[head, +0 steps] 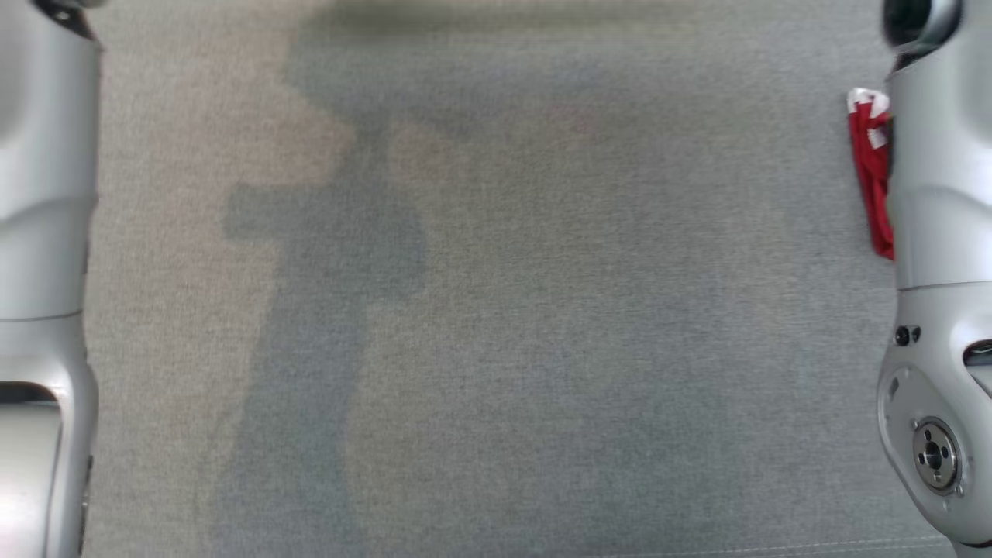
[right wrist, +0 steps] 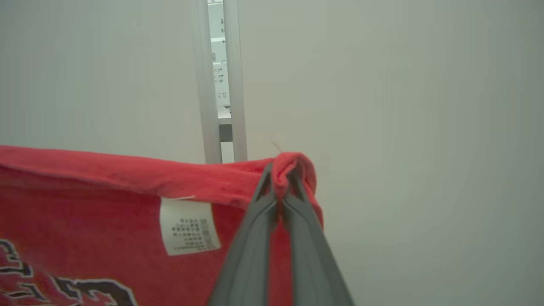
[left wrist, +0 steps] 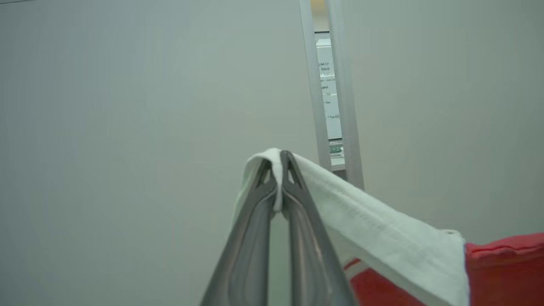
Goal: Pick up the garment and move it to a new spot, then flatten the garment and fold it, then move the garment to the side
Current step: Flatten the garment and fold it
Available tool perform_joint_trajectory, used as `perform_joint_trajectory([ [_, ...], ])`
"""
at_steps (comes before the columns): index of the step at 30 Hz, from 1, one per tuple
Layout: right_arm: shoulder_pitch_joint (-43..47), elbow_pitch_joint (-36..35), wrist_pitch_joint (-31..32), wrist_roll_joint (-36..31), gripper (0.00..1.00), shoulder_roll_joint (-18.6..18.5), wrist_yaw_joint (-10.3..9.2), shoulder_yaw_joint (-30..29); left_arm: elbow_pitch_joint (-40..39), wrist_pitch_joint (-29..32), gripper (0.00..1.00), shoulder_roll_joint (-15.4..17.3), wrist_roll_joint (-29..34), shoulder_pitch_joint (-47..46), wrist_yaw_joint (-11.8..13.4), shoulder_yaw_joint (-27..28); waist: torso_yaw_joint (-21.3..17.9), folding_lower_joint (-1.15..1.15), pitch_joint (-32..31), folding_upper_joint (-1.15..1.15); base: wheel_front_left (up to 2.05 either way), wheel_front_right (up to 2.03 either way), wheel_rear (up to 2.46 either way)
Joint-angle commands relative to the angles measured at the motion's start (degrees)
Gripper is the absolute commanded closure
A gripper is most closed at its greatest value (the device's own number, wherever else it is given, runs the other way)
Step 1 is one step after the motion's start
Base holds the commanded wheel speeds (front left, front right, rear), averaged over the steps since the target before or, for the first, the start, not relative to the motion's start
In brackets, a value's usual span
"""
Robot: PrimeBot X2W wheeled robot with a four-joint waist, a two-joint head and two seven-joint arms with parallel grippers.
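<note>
The left gripper (left wrist: 280, 163) is closed tight, its two fingers pinching a fold of the garment's white band (left wrist: 382, 229), which wraps over the tips and runs down to the lower right of the left wrist view, where it meets the red cloth. The right gripper (right wrist: 283, 174) is likewise closed, its fingers clamped on a bunched bit of the red hem that curls over the tips. From there the garment (right wrist: 106, 204) stretches out to the left of the right wrist view, its top edge near level, with a white label (right wrist: 189, 227) sewn just under that edge and a black-and-white print (right wrist: 63, 289) at the lower left corner. Both grippers point at a pale wall (left wrist: 127, 127), so the garment hangs between them in the air, off the surface. In that wall two slim metal posts (left wrist: 350, 106) frame a narrow gap, through which a board (left wrist: 329, 85) with writing too small to read can be seen. In the head view the left forearm (head: 43, 194) runs along the left edge and the right forearm (head: 938, 194) along the right edge. A thin red-and-white strip of another garment shows just beside the right forearm, partly hidden by it. Below lies a grey woven surface (head: 620, 349), and a dark shadow (head: 333, 256) falls across its left half.
</note>
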Motion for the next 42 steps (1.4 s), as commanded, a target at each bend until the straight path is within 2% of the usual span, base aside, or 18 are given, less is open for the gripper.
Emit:
perform_joint_trajectory([
  [1, -0.62, 3.18, -1.57, -0.81, 1.00, 0.25, -0.01, -0.47, 1.29, -0.39, 1.00, -0.51, 0.80, 0.72, -0.75, -0.21, 2.38, 0.00, 3.10, 0.00, 0.00, 0.00, 0.00],
  [5, 0.22, 12.27, -4.37, -3.64, 1.00, 0.73, -0.01, -0.73, 0.43, -0.47, 1.00, -2.86, 2.05, 5.98, -2.40, 2.22, 3.50, 0.00, 6.27, 0.00, 0.00, 0.00, 0.00],
  [9, 2.85, 17.59, -5.14, -5.56, 1.00, 0.82, -0.01, -1.98, 0.16, -0.46, 1.00, -5.37, 3.19, 12.73, -4.76, 4.18, 4.44, 0.00, 8.78, 0.00, 0.00, 0.00, 0.00],
  [15, 7.92, 14.96, -5.12, -4.88, 1.00, 1.03, -0.01, -2.47, 0.71, -0.47, 1.00, -7.17, 3.85, 21.32, -7.19, 6.10, 4.63, 0.00, 10.47, 0.00, 0.00, 0.00, 0.00],
  [21, 12.16, 13.96, -5.14, -1.68, 1.00, 1.11, -0.01, -1.50, 0.83, -0.48, 1.00, -6.72, 3.33, 26.95, -8.19, 7.75, 3.67, 0.00, 9.78, 0.00, 0.00, 0.00, 0.00],
  [27, 16.41, 12.23, -5.15, 6.66, 1.00, 1.13, -0.02, 0.43, -2.56, -0.47, 1.00, -5.84, 3.19, 33.01, -8.46, 8.08, 2.92, 0.00, 7.75, 0.00, 0.00, 0.00, 0.00],
  [32, 21.78, 8.54, -5.14, 14.17, 1.00, 1.15, -0.01, 1.97, -9.24, -0.48, 1.00, -4.46, 2.37, 39.86, -8.50, 7.80, 2.89, 0.00, 4.19, 0.00, 0.00, 0.00, 0.00],
  [38, 32.24, 3.05, -5.15, 18.74, 1.00, 1.10, -0.02, 3.18, -15.34, -0.48, 1.00, -3.25, 2.24, 50.85, -8.50, 7.11, 3.19, 0.00, -2.36, 0.00, 0.00, 0.00, 0.00],
  [42, 41.14, -0.88, -5.15, 21.50, 1.00, 1.10, -0.02, 3.77, -18.27, -0.48, 1.00, -3.84, 1.38, 59.28, -8.51, 7.21, 3.60, 0.00, -7.40, 0.00, 0.00, 0.00, 0.00],
])
